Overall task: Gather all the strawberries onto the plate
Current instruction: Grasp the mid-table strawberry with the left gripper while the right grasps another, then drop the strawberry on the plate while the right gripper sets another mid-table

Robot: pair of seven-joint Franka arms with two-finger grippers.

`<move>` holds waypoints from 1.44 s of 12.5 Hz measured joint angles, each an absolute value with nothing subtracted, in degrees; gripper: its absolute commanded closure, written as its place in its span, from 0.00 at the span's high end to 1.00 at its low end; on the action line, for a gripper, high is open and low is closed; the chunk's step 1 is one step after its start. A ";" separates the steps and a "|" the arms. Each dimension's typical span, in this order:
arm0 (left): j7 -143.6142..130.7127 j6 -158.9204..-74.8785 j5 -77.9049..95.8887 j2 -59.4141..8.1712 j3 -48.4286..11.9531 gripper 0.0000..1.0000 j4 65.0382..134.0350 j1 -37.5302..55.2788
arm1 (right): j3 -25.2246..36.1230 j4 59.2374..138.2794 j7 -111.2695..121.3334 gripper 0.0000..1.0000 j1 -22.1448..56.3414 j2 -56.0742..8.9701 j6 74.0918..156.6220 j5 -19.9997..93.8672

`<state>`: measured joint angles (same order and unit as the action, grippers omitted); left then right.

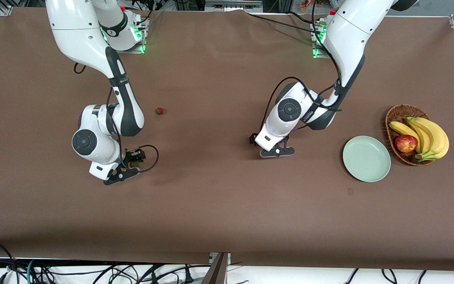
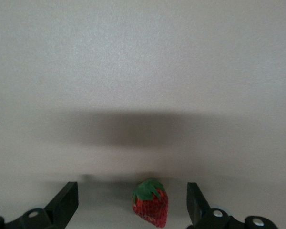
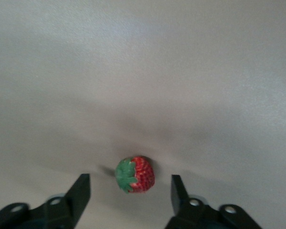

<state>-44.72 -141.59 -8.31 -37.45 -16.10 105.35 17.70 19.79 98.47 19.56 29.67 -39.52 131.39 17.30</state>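
My left gripper (image 1: 277,151) is open and low over the table's middle. A strawberry (image 2: 151,208) lies on the table between its fingers (image 2: 66,200), untouched; the hand hides it in the front view. My right gripper (image 1: 126,170) is open and low at the right arm's end. A second strawberry (image 3: 135,174) lies between its fingers (image 3: 81,191) and shows in the front view (image 1: 133,164). A third strawberry (image 1: 160,111) lies alone, farther from the front camera than the right gripper. The pale green plate (image 1: 366,158) lies bare toward the left arm's end.
A brown wicker basket (image 1: 396,114) with bananas (image 1: 428,134) and a red apple (image 1: 406,143) stands beside the plate, at the left arm's end. Brown cloth covers the table between the left gripper and the plate.
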 measured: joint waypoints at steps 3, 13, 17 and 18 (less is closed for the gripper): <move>-46.75 -141.63 -8.90 -37.80 -16.10 0.66 105.33 18.91 | 19.74 98.47 19.76 0.44 29.52 -39.85 131.92 17.37; -49.11 -141.85 -8.91 -38.55 -15.90 0.00 104.08 19.83 | 17.81 93.03 12.75 0.24 30.09 -39.43 122.45 24.34; -40.19 -135.35 -9.05 -35.75 -15.07 0.01 102.78 14.66 | 8.57 85.28 -10.86 0.24 30.72 -39.01 117.31 24.64; -35.40 -131.87 -9.06 -34.22 -14.95 0.01 102.79 11.76 | 6.30 84.23 -16.58 0.24 31.10 -39.01 117.38 24.64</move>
<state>-35.40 -131.87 -9.06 -34.22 -14.95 102.79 11.76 6.30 84.23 -16.58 31.10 -39.01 117.38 24.64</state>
